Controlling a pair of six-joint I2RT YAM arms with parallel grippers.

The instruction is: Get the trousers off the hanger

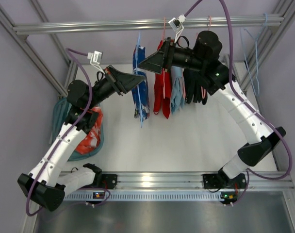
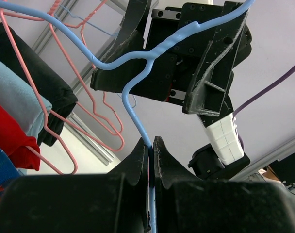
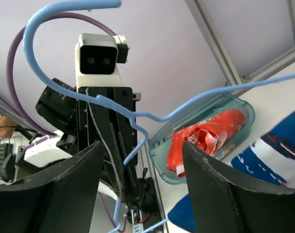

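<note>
The trousers (image 1: 140, 92), blue with white and red streaks, hang on the light-blue wire hanger (image 1: 139, 41), which is off the top rail. My left gripper (image 1: 140, 80) is shut on the hanger. In the left wrist view the fingers (image 2: 152, 143) pinch the blue wire (image 2: 136, 114) just below its twisted neck. My right gripper (image 1: 145, 63) is open, right next to the hanger's neck on the other side. In the right wrist view (image 3: 142, 145) the hanger wire (image 3: 138, 119) passes between the spread fingers, and the trousers (image 3: 278, 155) show at lower right.
A red garment (image 1: 161, 92), a light-blue garment (image 1: 176, 94) and a black one (image 1: 196, 90) hang on pink hangers to the right. A teal basket (image 1: 57, 114) at the left holds a red-and-white cloth (image 1: 91, 136). An empty blue hanger (image 1: 256, 53) hangs far right.
</note>
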